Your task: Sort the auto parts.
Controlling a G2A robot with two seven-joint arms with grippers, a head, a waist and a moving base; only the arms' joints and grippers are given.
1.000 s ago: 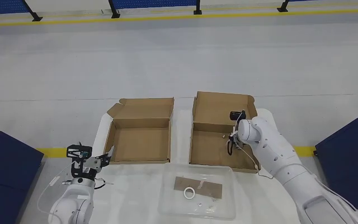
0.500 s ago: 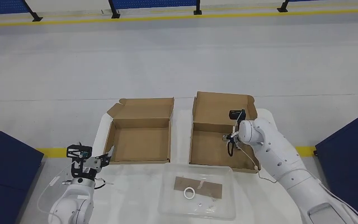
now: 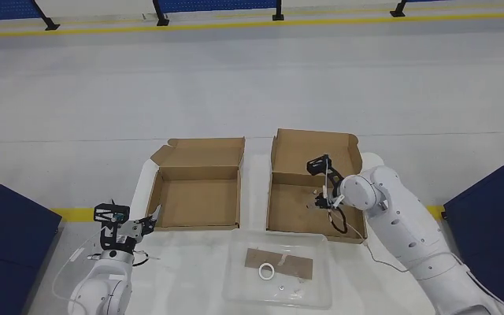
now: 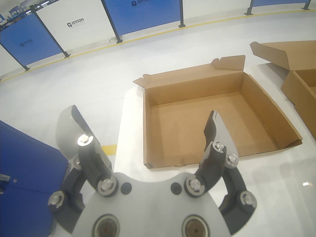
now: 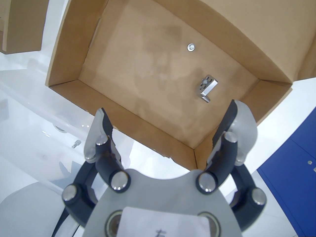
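Two silver metal parts, an angled bracket (image 5: pixel 207 88) and a round washer (image 5: pixel 190 47), lie in the brown cardboard box (image 3: pixel 293 209) right of centre, and our right gripper (image 5: pixel 167 107), fingers wide and empty, has swung leftward above it, so we judge that drop done; the left gripper (image 4: pixel 143 110) idles, fingers wide.

A factory hall: blue-and-white partition panels (image 4: pixel 138 3) fence a pale floor (image 3: pixel 236 87) (yellow line (image 3: pixel 236 24) marking it).

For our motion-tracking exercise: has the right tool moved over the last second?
Yes. In the top view the right tool has swung leftward over the right cardboard box, away from its right wall.
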